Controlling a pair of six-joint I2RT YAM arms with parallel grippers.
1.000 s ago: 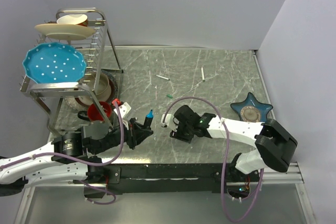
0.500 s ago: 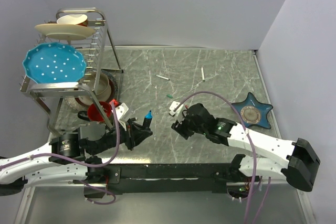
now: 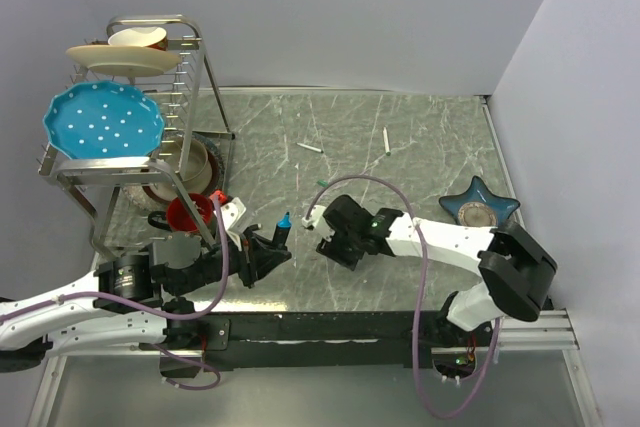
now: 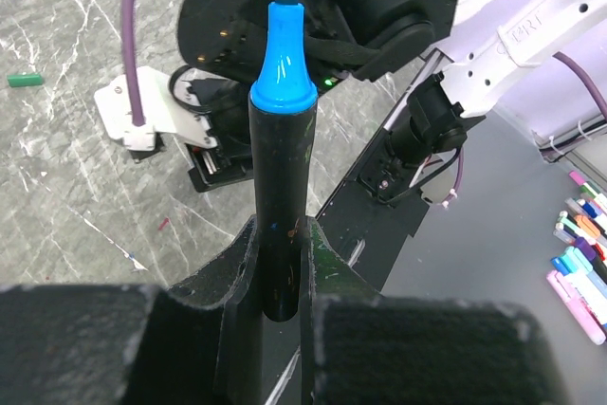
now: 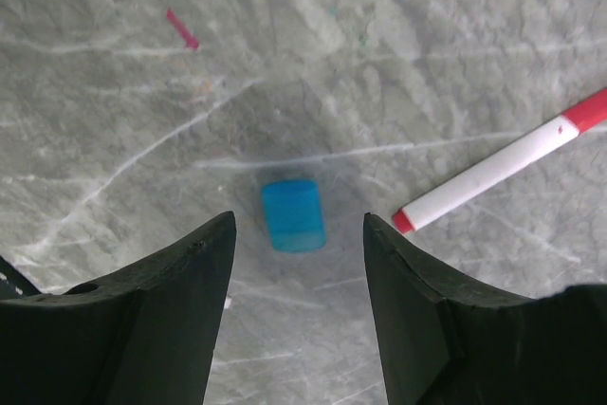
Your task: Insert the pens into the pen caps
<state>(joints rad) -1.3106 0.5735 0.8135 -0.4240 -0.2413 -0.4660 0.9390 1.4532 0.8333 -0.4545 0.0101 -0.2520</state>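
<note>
Left pincer [image 4: 280,267]: clamped on black pen [image 4: 281,187], tip raised, seemingly for capping.
Right pincer [image 5: 299,234]: apart, poised around blue cap [image 5: 293,214] at frame centre, likely pre-grasp.

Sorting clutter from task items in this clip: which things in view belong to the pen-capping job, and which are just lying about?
Job:
- black marker
- blue cap

Lying about:
- red-tipped white pen
- green cap
- far white pen
- another white pen
- dish rack
- blue dotted plate
- red cup
- star-shaped dish
</note>
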